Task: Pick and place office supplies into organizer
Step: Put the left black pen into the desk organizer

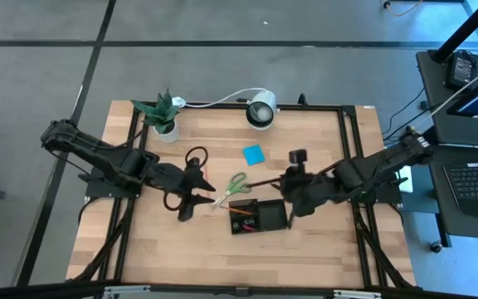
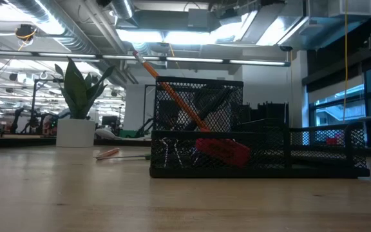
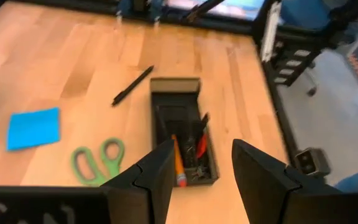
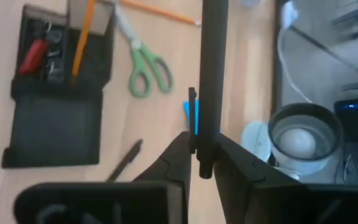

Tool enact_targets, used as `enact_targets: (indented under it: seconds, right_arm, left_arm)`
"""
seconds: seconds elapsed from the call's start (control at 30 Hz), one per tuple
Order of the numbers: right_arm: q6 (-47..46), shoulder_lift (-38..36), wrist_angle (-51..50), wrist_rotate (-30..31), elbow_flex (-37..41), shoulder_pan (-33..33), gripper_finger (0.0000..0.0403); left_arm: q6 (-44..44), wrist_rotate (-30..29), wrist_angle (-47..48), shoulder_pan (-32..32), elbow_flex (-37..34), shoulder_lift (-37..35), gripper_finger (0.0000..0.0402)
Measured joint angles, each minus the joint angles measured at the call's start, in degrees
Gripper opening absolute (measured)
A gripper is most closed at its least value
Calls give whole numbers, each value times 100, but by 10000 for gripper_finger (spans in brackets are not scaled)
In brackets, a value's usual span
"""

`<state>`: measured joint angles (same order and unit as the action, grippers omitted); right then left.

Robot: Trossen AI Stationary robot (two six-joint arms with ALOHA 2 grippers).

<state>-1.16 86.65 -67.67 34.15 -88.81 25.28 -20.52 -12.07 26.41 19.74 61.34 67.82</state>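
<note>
Organizer [image 2: 259,151]: nearest the low camera, on the table's near middle, holding an orange pencil [image 2: 172,90] and a red piece [image 2: 223,151].
Left gripper [image 3: 201,177]: jaws apart, empty, to the left of the organizer, probably after a drop.
Right gripper [image 4: 199,163]: clamped on a black pen [image 4: 211,68], likely for delivery.
Overhead and wrist views: scissors [image 1: 233,184] and sticky-note pad [image 1: 253,154] outside.

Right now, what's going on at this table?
Two arms are sorting office supplies into the organizer. The right hand is shut on a black pen, held above the table near the organizer. The left hand is open and empty to the left of the organizer's end, where a pencil and a red piece already sit. Scissors, the sticky pad and another pen lie on the table.
</note>
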Motion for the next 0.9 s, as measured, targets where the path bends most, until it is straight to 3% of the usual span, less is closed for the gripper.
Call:
enact_targets:
  seconds: [0.4,0.9]
  right_arm:
    - [33,2031,-2182,-246,-1526,0,55]
    - [316,2901,-2239,-537,-1966,-75,55]
  left_arm:
    - [-445,-339,423,-2,0,-1,152]
    - [-439,-339,428,-2,0,-1,152]
